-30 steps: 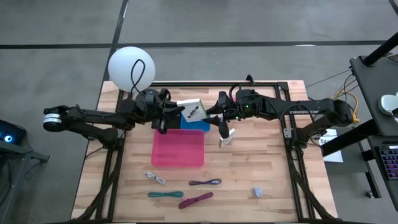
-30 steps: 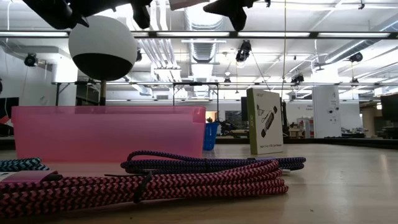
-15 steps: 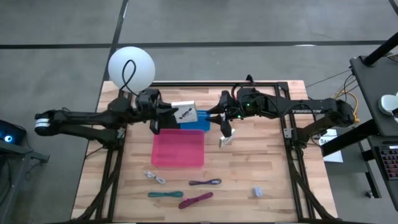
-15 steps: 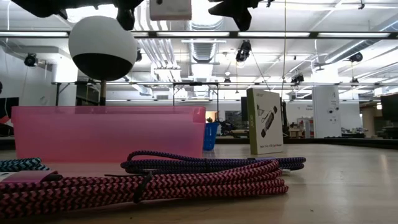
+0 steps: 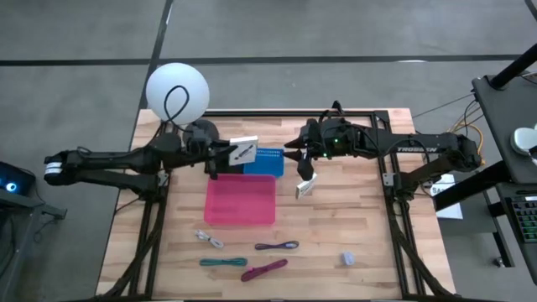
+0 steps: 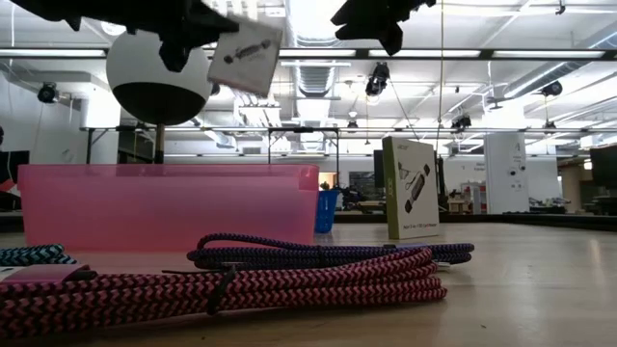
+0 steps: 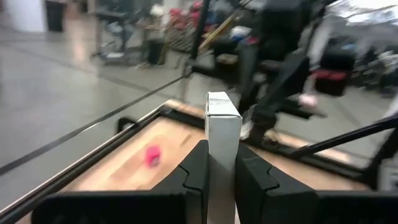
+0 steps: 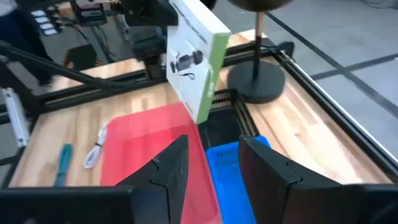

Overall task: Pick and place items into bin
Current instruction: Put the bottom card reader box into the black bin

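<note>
High view: left gripper point(image 5: 223, 157) pinches a white box point(image 5: 243, 152) in the air behind the pink bin. Right gripper point(image 5: 305, 162) hovers with fingers spread above a second box point(image 5: 304, 188) standing beside the bin.

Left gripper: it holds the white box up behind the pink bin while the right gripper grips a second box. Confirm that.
Not quite. The right gripper is open and holds nothing, as the right wrist view shows; the second box stands alone on the table. The rest is right: the left gripper holds the white box up behind the pink bin.
</note>
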Available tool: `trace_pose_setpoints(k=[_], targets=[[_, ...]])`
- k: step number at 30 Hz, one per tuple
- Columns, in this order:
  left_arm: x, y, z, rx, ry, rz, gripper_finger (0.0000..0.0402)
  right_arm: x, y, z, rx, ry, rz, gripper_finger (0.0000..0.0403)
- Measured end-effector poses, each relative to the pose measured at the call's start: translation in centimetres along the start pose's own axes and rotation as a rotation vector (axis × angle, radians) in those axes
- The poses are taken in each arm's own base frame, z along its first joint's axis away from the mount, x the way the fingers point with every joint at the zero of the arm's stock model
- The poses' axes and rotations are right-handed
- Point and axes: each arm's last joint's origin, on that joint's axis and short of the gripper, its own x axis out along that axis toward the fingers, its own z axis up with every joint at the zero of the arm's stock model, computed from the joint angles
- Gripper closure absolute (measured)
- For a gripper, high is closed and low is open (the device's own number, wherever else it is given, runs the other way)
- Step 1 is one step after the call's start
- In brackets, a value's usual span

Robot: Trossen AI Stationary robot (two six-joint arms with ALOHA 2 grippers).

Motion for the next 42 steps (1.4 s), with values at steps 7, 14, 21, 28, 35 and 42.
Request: trace_pose_setpoints(k=[7, 14, 21, 28, 35, 42], targets=[[0.5, 0.4, -1.3, 0.037, 0.151, 0.092, 0.0374, -0.1, -0.1, -0.3, -0.003, 0.037, -0.01, 0.0282], [1.2, 0.2, -0.6, 0.171, 0.347, 0.146, 0.0374, -0.1, -0.2, -0.4, -0.001, 0.044, -0.019, 0.0278], [2.0, 0.0, -0.3, 0.31, 0.536, 0.183, 0.0374, -0.1, -0.3, -0.4, -0.002, 0.038, -0.057, 0.0285], [2.9, 0.2, -0.8, 0.408, 0.678, 0.232, 0.0374, -0.1, -0.4, -0.4, -0.001, 0.037, -0.063, 0.0289], [3.5, 0.4, -2.4, 0.455, 0.827, 0.255, 0.0374, 0.0, -0.4, -0.4, 0.0, 0.038, -0.064, 0.0289], [4.5, 0.7, -3.4, 0.589, 0.903, 0.302, 0.0374, 0.0, -0.4, -0.4, 0.0, 0.038, -0.064, 0.0298]])
